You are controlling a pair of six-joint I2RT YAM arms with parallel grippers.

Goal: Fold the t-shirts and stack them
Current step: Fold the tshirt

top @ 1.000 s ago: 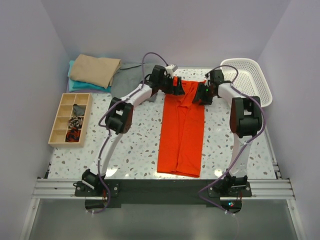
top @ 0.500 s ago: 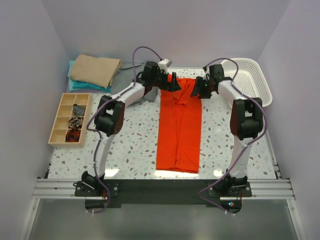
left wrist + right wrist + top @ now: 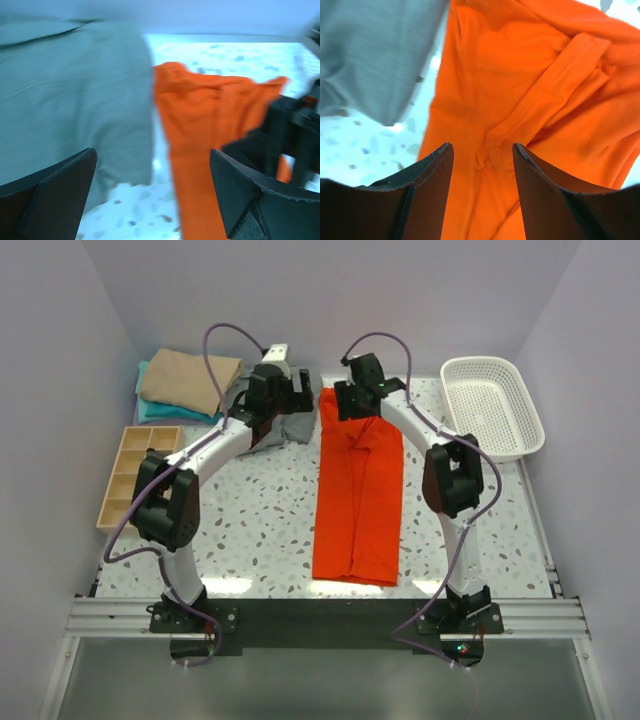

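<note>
Since the earlier frame both arms have been swung leftward. The left claw (image 3: 287, 403) has been carried off the orange-red shirt (image 3: 358, 500) and is now held over the grey shirt (image 3: 241, 400), while the right claw (image 3: 352, 405) has been brought from the shirt's far right corner to its far left corner. Both claws are seen with their fingers spread apart and nothing caught between them.

The orange-red shirt is laid on the speckled surface (image 3: 260, 510), between the two arms, as a long narrow strip running from the far edge toward the near edge. A lengthwise crease is seen down its middle. Its near end is squared off, and its far end is bunched and rumpled, with a stitched hem shown in the right wrist view.

The grey shirt is spread just beside its far left corner. A tan shirt (image 3: 190, 380) is stacked folded on a teal shirt (image 3: 158, 413) at the far left.
</note>
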